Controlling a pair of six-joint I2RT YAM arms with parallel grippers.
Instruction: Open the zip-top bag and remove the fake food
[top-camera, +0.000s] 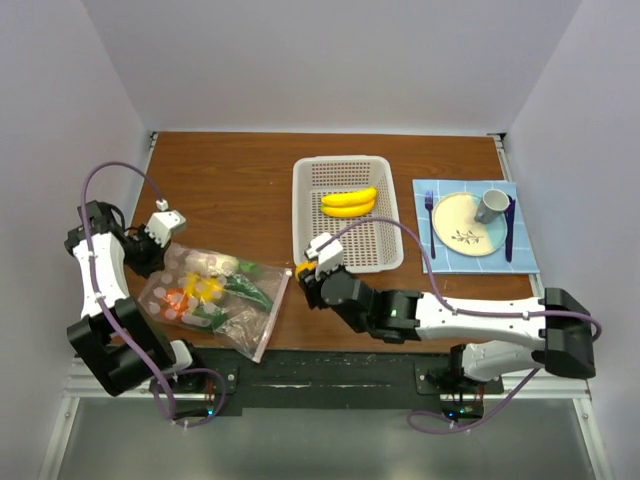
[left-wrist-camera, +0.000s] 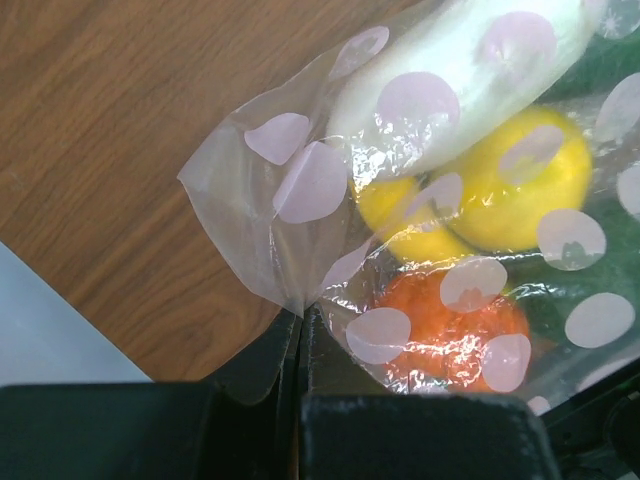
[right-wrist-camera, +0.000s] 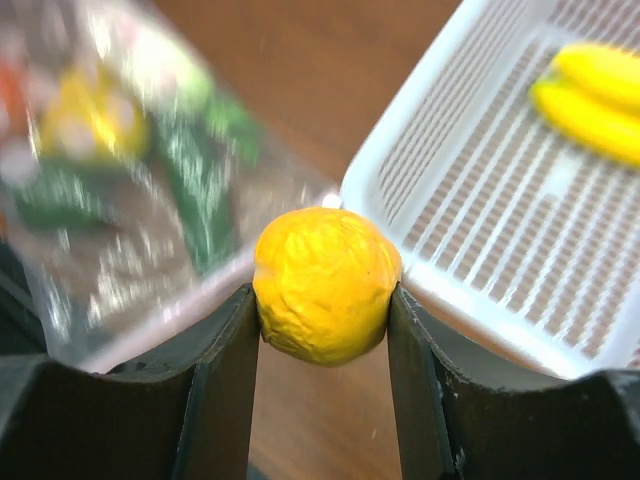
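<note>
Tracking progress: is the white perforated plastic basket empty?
No, a yellow plastic banana lies inside the white perforated plastic basket.

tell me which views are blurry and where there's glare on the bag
right wrist: the zip-top bag is smeared by blur, while the gripped lemon and the basket look clearer; left wrist: the bag is sharp, with white glare spots on its plastic; top external: evenly lit, only soft shadows

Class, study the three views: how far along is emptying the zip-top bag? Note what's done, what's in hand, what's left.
Done: the banana lies in the basket. In hand: the right gripper clamps a yellow fruit; the left gripper pinches a corner of the bag. Left: the orange tomato and other pieces inside.
</note>
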